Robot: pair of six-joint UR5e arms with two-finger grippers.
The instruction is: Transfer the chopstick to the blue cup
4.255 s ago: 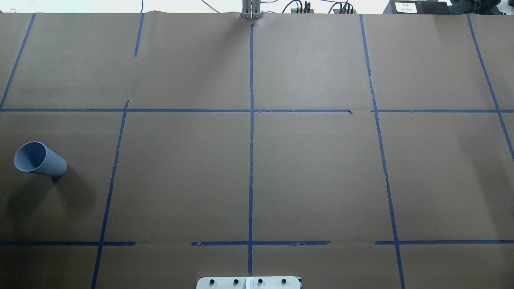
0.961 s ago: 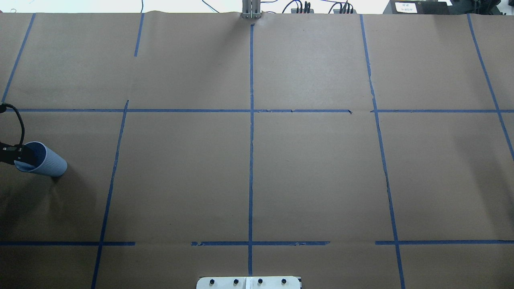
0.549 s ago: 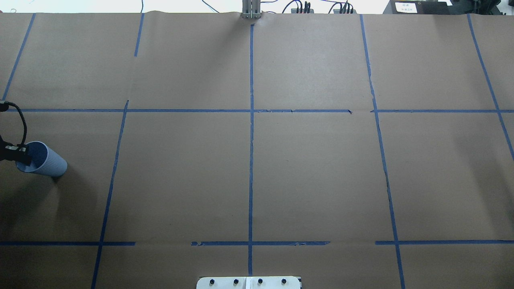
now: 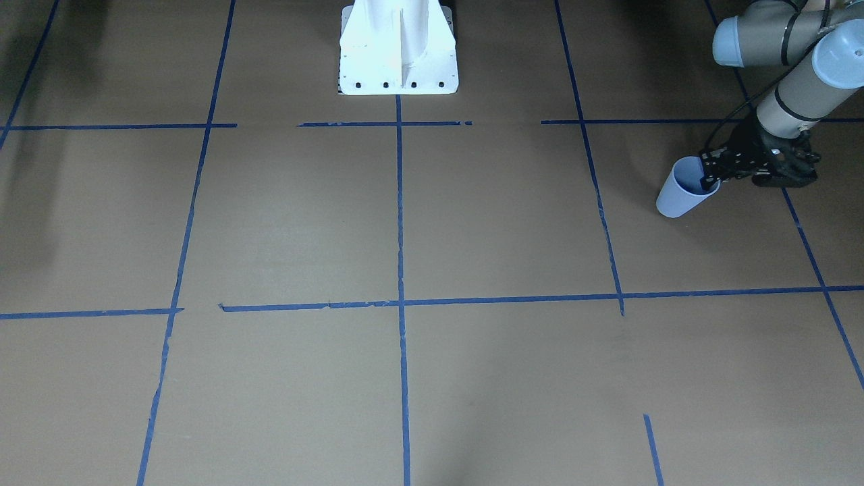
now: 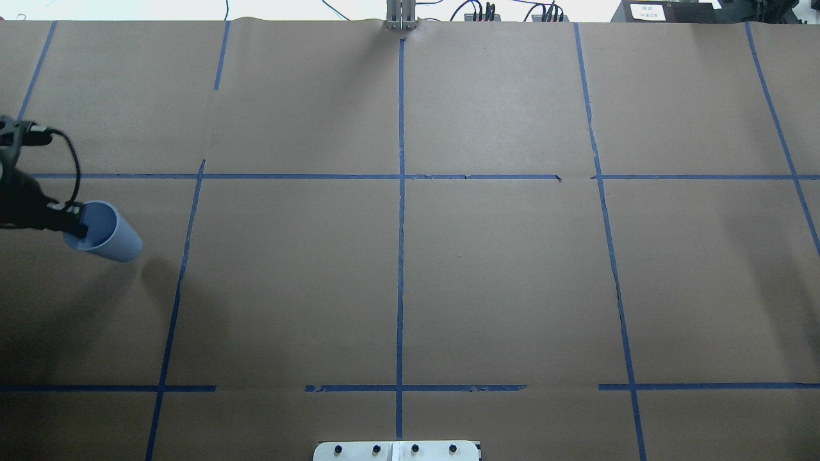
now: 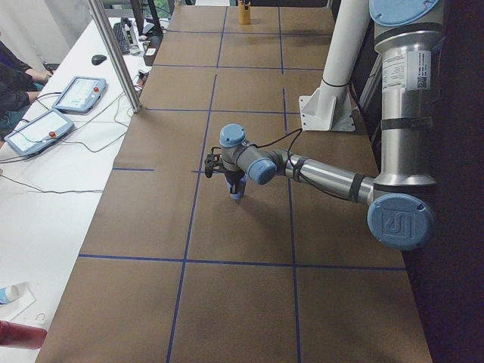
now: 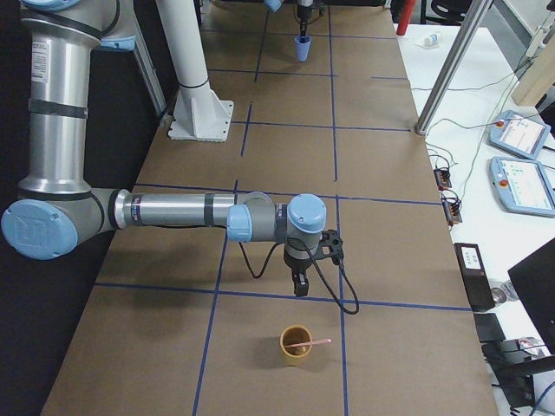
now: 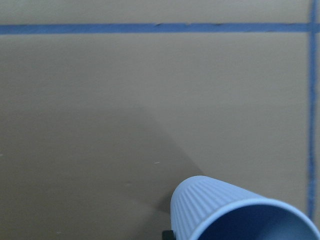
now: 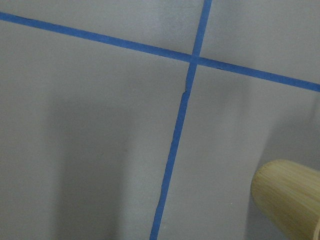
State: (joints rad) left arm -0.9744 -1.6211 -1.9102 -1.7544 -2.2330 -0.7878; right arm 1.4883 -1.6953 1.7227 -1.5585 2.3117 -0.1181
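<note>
One preparatory step seems in hand: near the left edge of the worktop (image 5: 487, 275) the blue cup (image 5: 114, 239) is held by the left pincer (image 5: 75, 226), while the chopstick (image 7: 310, 343), in a tan cup (image 7: 295, 356) near the right edge, must next be grasped by the right pincer (image 7: 300, 289), whose state cannot be told.

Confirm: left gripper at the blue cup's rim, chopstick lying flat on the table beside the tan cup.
Wrong on the chopstick: it rests tilted inside the tan cup, one end over the rim, not beside it; the exterior right view shows this. The left gripper is at the rim of the blue cup.
</note>
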